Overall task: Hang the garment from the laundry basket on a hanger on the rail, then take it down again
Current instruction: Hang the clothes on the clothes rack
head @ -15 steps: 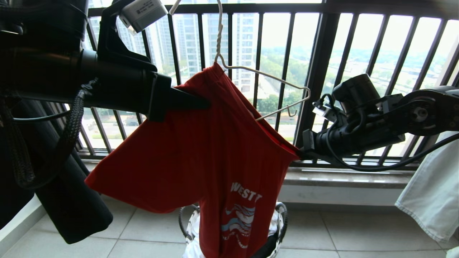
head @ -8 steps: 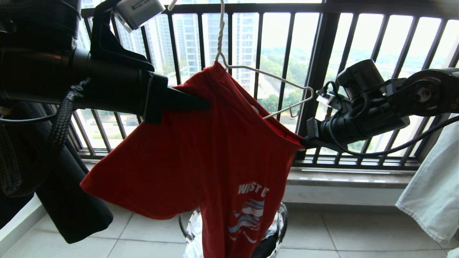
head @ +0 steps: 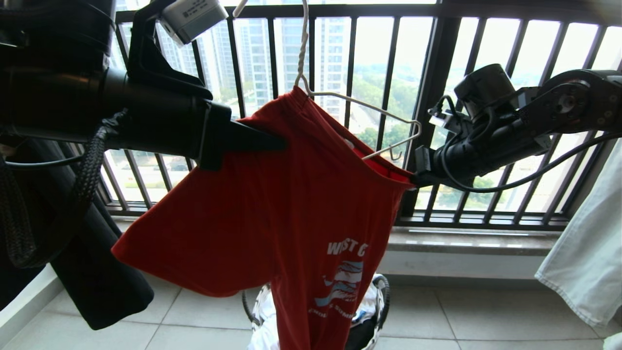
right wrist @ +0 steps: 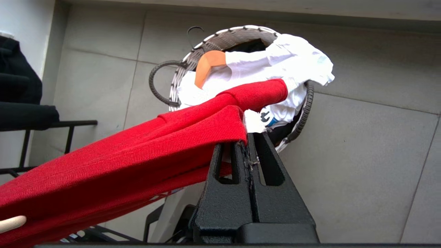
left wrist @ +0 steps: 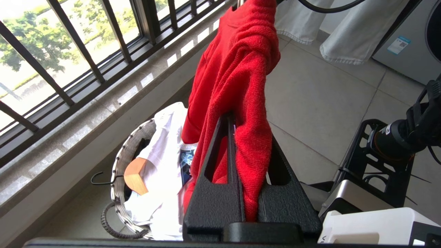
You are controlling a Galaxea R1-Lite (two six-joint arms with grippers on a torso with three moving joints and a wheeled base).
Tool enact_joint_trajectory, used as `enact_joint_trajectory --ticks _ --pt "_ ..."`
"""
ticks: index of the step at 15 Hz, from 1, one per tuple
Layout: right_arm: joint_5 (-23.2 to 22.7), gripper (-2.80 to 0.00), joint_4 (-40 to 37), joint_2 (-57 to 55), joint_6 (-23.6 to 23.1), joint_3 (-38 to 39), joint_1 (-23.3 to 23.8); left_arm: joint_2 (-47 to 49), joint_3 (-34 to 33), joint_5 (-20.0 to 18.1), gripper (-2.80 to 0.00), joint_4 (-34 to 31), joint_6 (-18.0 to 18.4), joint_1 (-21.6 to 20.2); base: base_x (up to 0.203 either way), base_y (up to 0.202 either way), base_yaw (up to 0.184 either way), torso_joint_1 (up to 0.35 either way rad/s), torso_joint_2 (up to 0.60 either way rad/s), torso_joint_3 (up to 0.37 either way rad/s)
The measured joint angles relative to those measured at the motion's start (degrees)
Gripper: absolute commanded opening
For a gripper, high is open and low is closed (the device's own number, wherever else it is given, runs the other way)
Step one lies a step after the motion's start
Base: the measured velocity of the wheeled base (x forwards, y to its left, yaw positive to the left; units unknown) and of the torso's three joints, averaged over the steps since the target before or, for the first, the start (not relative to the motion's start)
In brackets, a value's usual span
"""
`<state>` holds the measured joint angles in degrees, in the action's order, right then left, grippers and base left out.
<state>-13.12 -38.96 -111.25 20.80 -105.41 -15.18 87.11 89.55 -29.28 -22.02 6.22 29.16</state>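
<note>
Both grippers clamp the red garment (head: 272, 209), stretched between them: the left gripper (head: 272, 142) pinches its left side, the right gripper (head: 413, 180) its neckline edge beside the bare end of the hanger (head: 369, 104). The hook and rail are cut off above, so the hanger is probably hung; the laundry basket (head: 381, 301) sits below.

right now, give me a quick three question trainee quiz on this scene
1. True or false: both grippers are shut on the T-shirt.
2. Which end of the hanger is bare? A: the end toward the right gripper. B: the end toward the left gripper.
3. What stands on the floor below the T-shirt?

Key: 1 true. 2 A. 3 the basket, with white clothes in it.
</note>
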Motion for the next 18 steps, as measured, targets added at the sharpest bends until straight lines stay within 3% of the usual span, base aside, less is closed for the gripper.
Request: enact_joint_trajectory --ticks 4,15,18 --pt "0.4 -2.80 -6.9 -0.6 -1.0 -5.7 1.1 1.3 0.0 0.1 -2.80 0.0 1.8 0.2 0.000 0.000 0.000 0.000 0.00 0.000" --pt "3.0 -2.80 -9.5 -0.7 -3.7 -7.0 4.4 7.6 -0.3 0.9 -2.80 0.0 4.7 3.4 0.000 0.000 0.000 0.000 0.00 0.000" --pt "3.0 -2.80 -11.0 -0.8 -3.6 -6.7 5.0 10.2 -0.2 3.3 -2.80 0.0 6.2 4.3 0.000 0.000 0.000 0.000 0.00 0.000"
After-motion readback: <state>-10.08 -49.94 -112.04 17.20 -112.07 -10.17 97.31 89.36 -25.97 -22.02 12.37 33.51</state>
